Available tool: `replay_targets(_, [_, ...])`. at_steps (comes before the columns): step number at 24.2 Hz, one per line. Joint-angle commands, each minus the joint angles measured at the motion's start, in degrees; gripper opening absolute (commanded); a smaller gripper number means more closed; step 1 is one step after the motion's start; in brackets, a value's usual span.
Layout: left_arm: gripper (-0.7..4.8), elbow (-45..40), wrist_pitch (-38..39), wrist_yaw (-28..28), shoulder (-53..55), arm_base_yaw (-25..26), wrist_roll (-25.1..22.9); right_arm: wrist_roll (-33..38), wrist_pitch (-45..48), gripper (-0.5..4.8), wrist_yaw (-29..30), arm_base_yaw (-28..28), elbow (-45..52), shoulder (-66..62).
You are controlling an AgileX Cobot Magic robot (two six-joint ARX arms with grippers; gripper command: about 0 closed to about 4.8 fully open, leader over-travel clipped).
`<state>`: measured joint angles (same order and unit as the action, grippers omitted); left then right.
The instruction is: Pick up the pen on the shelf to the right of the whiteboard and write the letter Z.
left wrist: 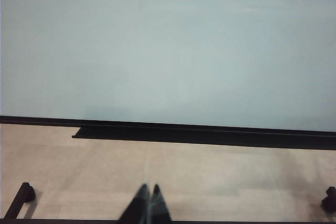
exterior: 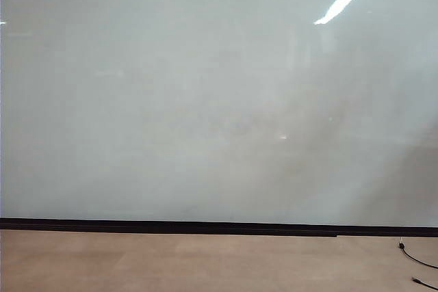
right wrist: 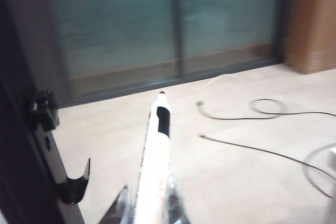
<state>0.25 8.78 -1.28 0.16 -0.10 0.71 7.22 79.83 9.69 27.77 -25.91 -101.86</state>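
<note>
The whiteboard (exterior: 205, 100) fills most of the exterior view, with a thin black strip along its lower edge. No letter Z shows on it, and neither gripper appears in that view. In the right wrist view my right gripper (right wrist: 148, 183) is shut on the pen (right wrist: 157, 150), a slim white marker. Its barrel sticks out ahead of the fingers, and its black tip points away over the floor. Beside it, a black hooked bracket (right wrist: 73, 184) on a dark upright frame holds nothing. My left gripper (left wrist: 149, 186) hangs shut and empty above the floor, facing the whiteboard (left wrist: 168, 45).
Thin black cables (right wrist: 247, 111) loop over the pale floor ahead of the right gripper, and a cable end (exterior: 414, 258) lies at the lower right of the exterior view. A glass wall (right wrist: 173, 24) and a brown cabinet (right wrist: 315, 19) stand behind. A black ledge (left wrist: 199, 135) runs under the board.
</note>
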Motion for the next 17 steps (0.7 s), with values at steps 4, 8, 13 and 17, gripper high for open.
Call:
replay_targets(4, [-0.05,0.1,-0.6,0.0,0.0,0.0,-0.3,0.4,0.0,-0.09,-22.5,-11.9,12.3,15.5])
replay_targets(8, [-0.04,0.1,-0.7,0.0,0.0,0.0,-0.3,0.2,-5.2,-0.09,-35.6,-26.9,21.0,28.5])
replay_targets(13, [-0.04,0.1,-0.6,0.0,0.0,0.0,-0.3,0.2,-15.6,-0.09,-39.4,-48.7,21.3,36.4])
replay_targets(17, [-0.05,0.1,-0.7,0.0,0.0,0.0,-0.3,-0.4,-17.5,-0.09,-35.9,-55.3,18.8,36.3])
